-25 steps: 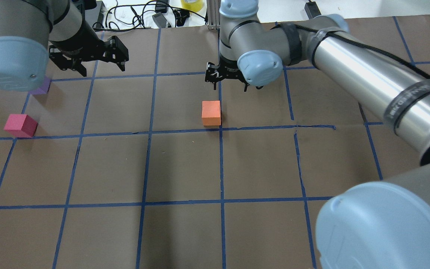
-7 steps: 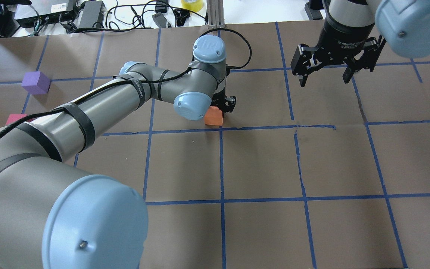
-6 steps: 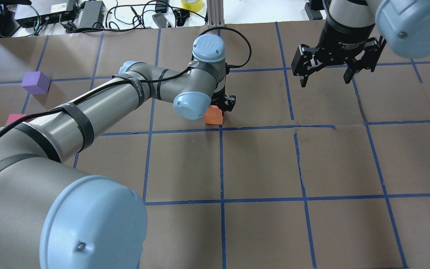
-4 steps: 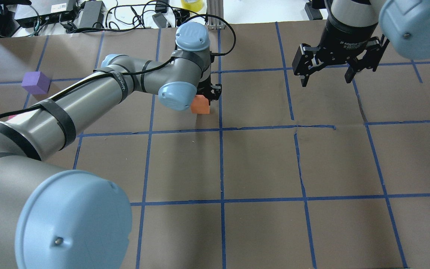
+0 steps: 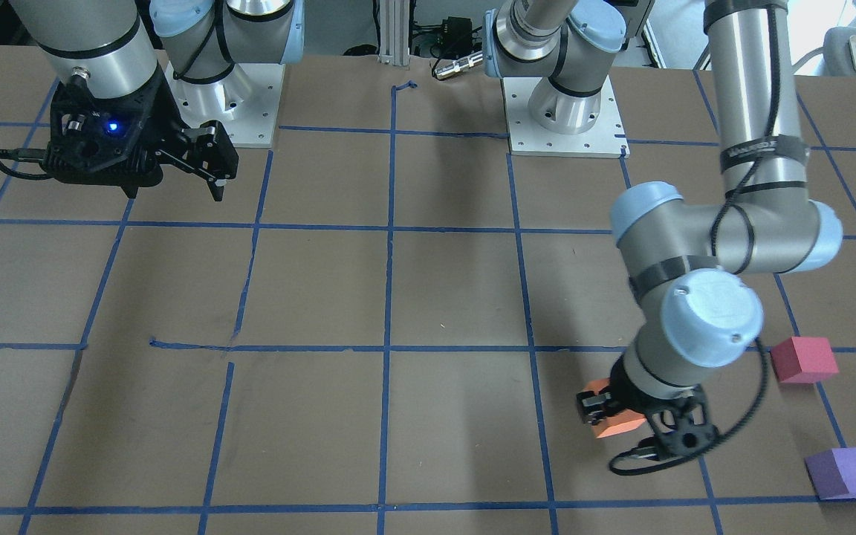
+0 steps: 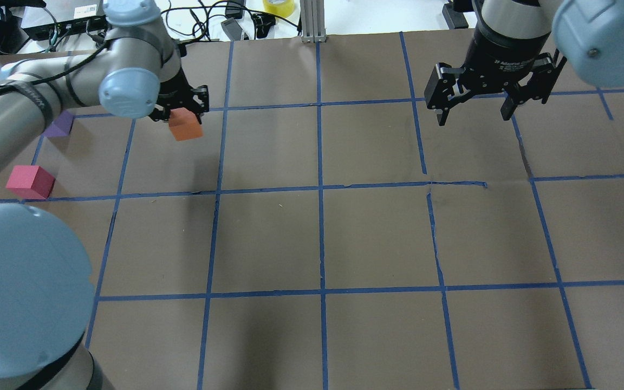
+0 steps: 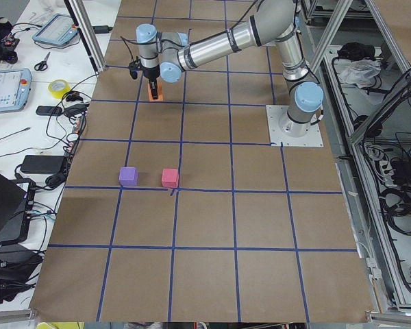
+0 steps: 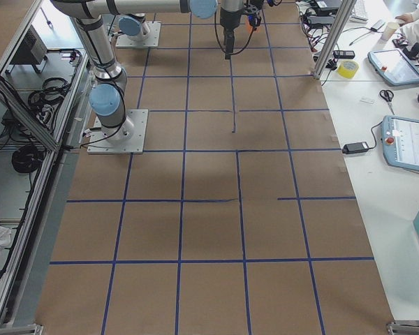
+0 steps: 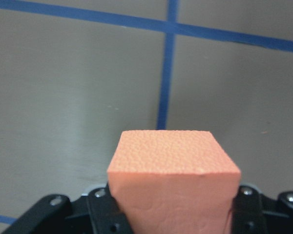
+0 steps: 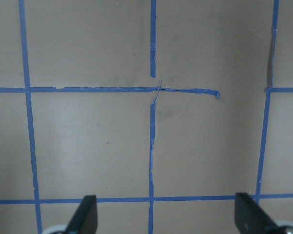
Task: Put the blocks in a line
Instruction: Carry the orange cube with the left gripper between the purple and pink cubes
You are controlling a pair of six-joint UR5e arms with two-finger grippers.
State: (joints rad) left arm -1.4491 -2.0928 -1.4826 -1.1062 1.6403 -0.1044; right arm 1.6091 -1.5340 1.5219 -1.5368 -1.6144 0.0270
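Note:
My left gripper [image 6: 181, 112] is shut on the orange block [image 6: 185, 125] and holds it a little above the paper at the far left. The orange block fills the left wrist view [image 9: 173, 180] between the fingers. It also shows in the front view [image 5: 616, 420]. The crimson block [image 6: 30, 181] and the purple block [image 6: 63, 125] sit on the table left of the gripper, apart from each other. My left arm partly hides the purple block in the overhead view. My right gripper [image 6: 474, 111] is open and empty, raised at the far right.
Brown paper with a blue tape grid [image 6: 320, 187] covers the table. Cables, power bricks and a yellow tape roll [image 6: 278, 6] lie beyond the far edge. Both arm bases [image 5: 565, 111] stand at the robot's side of the table.
My left gripper has carried the orange block from the table's middle leftward and farther away, toward the purple and crimson blocks. My right gripper has stayed open and moved up and to the right.

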